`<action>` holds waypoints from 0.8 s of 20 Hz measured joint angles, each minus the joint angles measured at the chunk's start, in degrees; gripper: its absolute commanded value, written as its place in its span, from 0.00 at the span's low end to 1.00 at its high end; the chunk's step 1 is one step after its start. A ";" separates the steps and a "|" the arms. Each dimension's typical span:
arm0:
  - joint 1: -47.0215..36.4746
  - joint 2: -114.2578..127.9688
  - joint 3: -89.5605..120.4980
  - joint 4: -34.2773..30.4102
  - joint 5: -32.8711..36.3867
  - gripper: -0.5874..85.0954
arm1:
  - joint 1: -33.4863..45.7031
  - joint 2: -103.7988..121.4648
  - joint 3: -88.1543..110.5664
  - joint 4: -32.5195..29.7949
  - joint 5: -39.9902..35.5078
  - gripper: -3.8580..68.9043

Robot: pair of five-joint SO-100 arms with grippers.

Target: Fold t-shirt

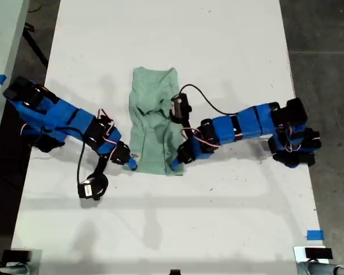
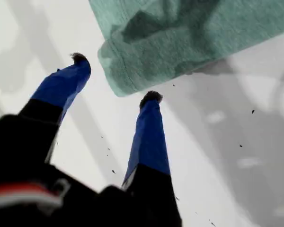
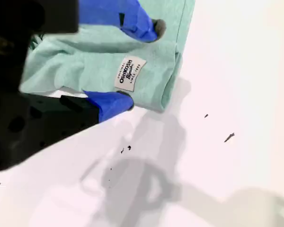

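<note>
Close in at my second gripper: blue fingers parted and set astride a folded corner of the t-shirt, one fingertip resting on top of the cloth, the other at the hem edge down by the table; cloth flat between them, not bunched or lifted, a small white sewn label in the gap. At my first gripper: pincer spread wide, holding nothing, dark tips just short of another folded corner of the pale mint cloth, one tip almost touching the hem. Further out, in the exterior view: shirt folded into a narrow upright strip at the middle of the white table, rumpled in its centre, flanked by the two blue arms, both grippers at its lower corners. Tabletop matt white, flecked with tiny dark specks, crossed by soft grey arm shadows. Beyond the table: dark grey floor on the exterior view's right, a scrap of blue tape near that view's lower right corner.
</note>
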 measured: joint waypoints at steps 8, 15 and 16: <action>-3.96 -11.07 1.93 -6.15 0.79 0.25 | 0.00 -6.42 -2.29 0.00 -0.09 0.41; -6.06 -16.35 -2.20 -7.29 0.79 0.01 | -0.35 -14.15 -8.53 -1.14 2.11 0.04; -6.06 -16.44 -2.29 -7.12 0.79 0.01 | -0.53 -14.41 -9.32 -1.14 2.55 0.04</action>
